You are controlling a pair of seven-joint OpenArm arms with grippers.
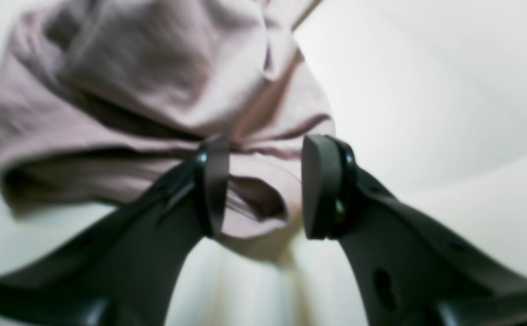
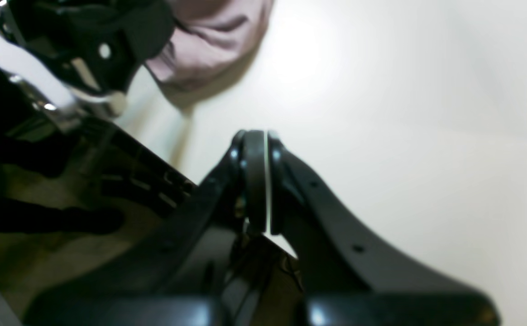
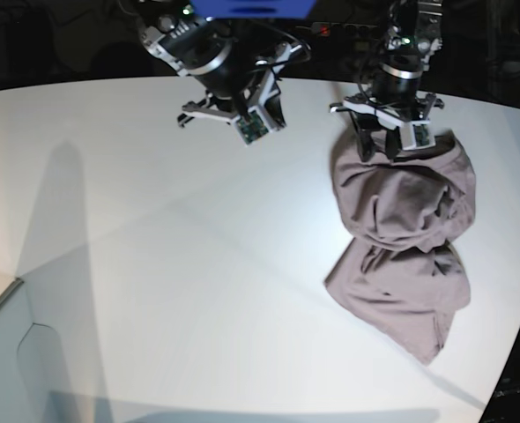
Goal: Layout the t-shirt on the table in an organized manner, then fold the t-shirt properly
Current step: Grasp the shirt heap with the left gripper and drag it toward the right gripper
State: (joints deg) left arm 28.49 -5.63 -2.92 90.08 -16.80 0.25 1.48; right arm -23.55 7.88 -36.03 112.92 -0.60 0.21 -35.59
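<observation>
So the t-shirt (image 3: pixel 405 247) was just a crumpled heap over at about 3 o'clock on the table (image 3: pixel 154 264), nowhere near laid out, with its lower part bunched toward 4 o'clock. Further back, the left gripper (image 1: pixel 263 185) sat right at the heap's far edge, fingers spread apart with a fold of fabric between them, not clamped. Way back at 12 o'clock, the right gripper (image 2: pixel 267 181) hung clenched on nothing.
</observation>
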